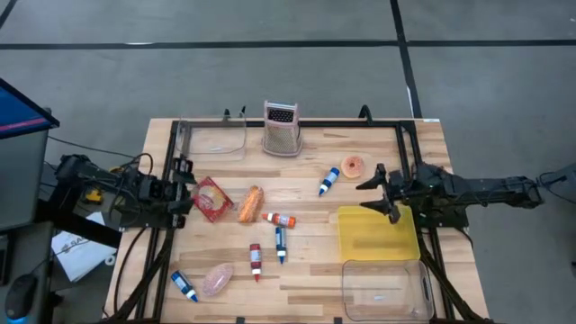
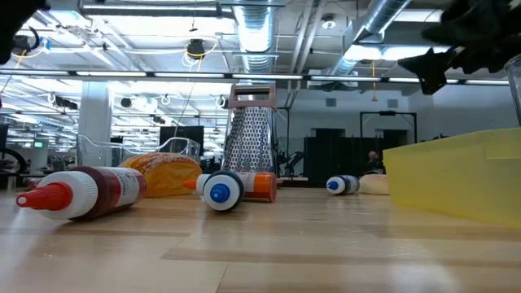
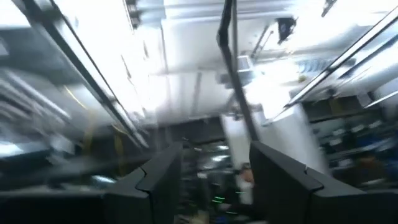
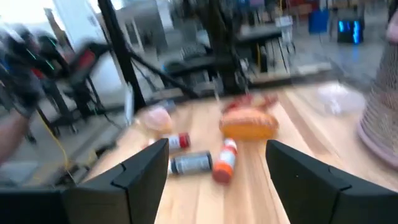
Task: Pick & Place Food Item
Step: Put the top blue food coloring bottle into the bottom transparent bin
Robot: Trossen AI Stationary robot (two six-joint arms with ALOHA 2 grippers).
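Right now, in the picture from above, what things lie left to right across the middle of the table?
Red packet → bread roll → orange-capped bottle → blue-capped bottle → donut → right gripper.

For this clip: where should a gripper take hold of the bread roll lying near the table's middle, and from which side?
Grip the bread roll across its narrow middle, coming straight down from above. It lies flat, its long axis running toward the grater, so fingers should close across its short width. The red packet crowds one side; the open right gripper has the freer approach.
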